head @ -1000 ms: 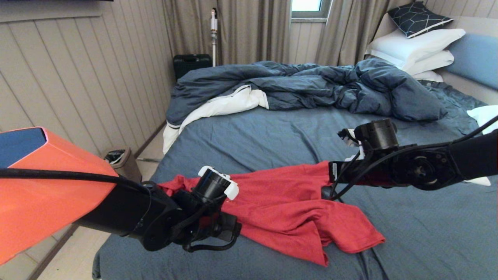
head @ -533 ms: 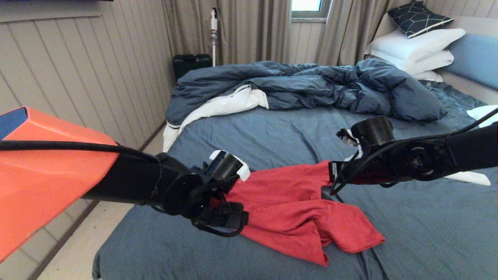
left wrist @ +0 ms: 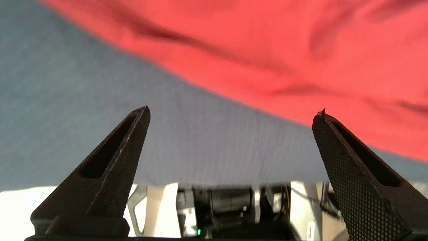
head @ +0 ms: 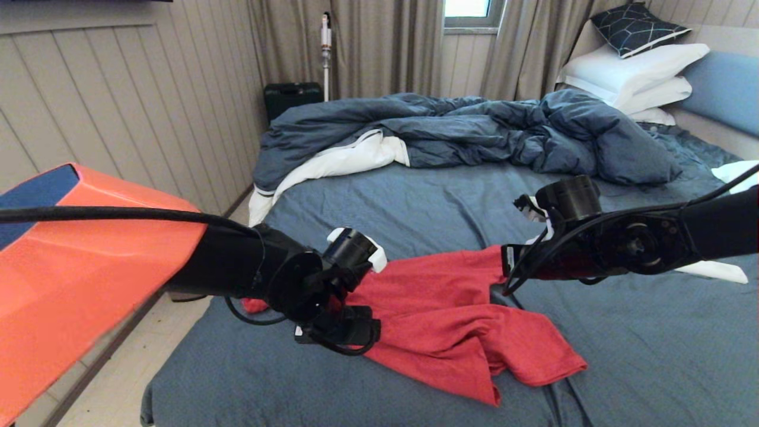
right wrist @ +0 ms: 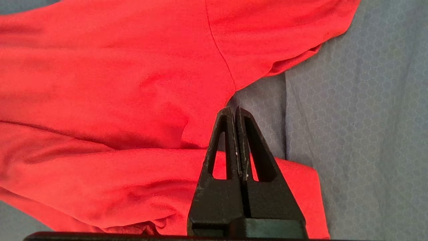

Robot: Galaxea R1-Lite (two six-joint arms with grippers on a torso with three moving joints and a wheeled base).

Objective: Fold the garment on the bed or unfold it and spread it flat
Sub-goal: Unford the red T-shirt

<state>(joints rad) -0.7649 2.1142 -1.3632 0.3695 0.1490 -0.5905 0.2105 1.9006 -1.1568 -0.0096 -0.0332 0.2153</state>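
My left end effector (left wrist: pixel 230 134) gapes wide, empty, beside the garment (head: pixel 450 320) on the bed (head: pixel 652 356); right end effector (right wrist: pixel 235 112) closed, seemingly pinching the garment's edge. Thin, floppy jersey: grab a hem corner.

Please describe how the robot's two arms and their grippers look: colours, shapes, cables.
The left arm has an orange shell with a blue panel, then black joints and a black cable. The right arm is black with looped cables. Both grippers, left gripper and right gripper, have black, tapered, hollowed fingers.
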